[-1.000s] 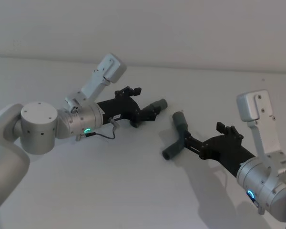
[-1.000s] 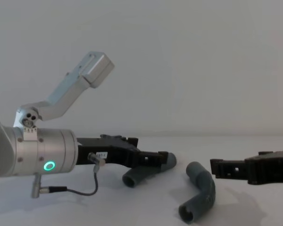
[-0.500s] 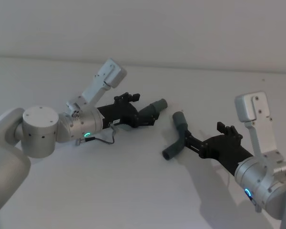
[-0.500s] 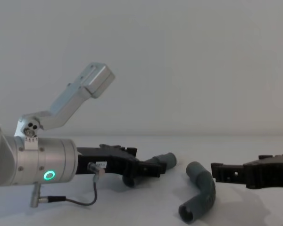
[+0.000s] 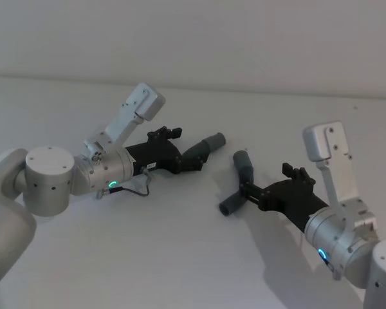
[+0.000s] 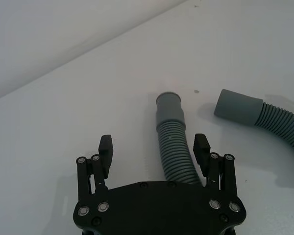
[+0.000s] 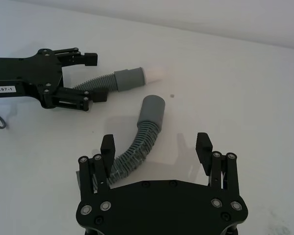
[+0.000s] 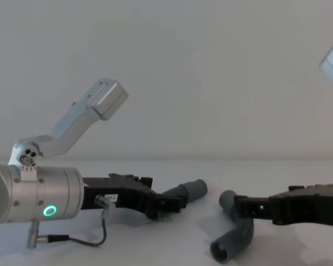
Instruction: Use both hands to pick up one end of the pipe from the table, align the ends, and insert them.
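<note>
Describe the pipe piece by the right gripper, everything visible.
The right pipe is dark grey and looks like plastic: a ribbed flexible middle between two smooth cuffs, bent in a shallow elbow. It lies on the white table, not lifted. The right gripper is open, its jaws either side of the ribbed part, which runs nearer one jaw; whether they touch cannot be told. The far cuff points roughly toward the left pipe, apart from it.

Left gripper (image 6: 154, 147), right gripper (image 7: 156, 144): black, two-finger, screw heads showing. Left wrist (image 8: 36, 194): silver barrel, green ring light (image 8: 49, 211), grey cable (image 8: 97, 237) at 4 o'clock.
</note>
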`<state>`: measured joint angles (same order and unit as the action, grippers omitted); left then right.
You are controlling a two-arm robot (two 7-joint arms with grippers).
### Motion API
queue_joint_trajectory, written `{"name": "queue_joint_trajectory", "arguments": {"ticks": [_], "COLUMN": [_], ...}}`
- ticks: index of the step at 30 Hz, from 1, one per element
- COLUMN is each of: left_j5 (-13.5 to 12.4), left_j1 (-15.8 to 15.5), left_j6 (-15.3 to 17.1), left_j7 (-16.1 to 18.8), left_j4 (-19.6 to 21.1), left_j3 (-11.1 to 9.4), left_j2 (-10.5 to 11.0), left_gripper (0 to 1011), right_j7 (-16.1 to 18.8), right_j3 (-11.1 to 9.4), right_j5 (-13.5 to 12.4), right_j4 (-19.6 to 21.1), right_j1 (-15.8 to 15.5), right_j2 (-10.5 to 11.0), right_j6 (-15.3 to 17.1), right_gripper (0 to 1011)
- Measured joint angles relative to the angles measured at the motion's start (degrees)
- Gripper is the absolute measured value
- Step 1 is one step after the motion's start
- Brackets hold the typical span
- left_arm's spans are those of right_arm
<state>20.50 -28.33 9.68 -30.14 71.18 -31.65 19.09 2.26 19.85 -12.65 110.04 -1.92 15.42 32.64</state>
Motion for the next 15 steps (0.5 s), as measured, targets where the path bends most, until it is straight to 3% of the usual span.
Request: {"name": "queue_joint_trajectory", "arguments": {"ticks": [15], "left_j5": [-0.26], "left_j1": [-0.42], "left_j6": [-1.83], "left_j7": [-0.90], "left_j4": [-0.74], "left_j3": [0.40], "left_j2": [-0.09], "left_gripper": [1000], "right_j7": [0.53], "right_j3": [1.04], "right_j5": [0.76], "right_j4": [-2.71], "right_j1": [2.26], "right_j2": [-1.88], "right_j6": [1.36], "right_gripper": [1004]}}
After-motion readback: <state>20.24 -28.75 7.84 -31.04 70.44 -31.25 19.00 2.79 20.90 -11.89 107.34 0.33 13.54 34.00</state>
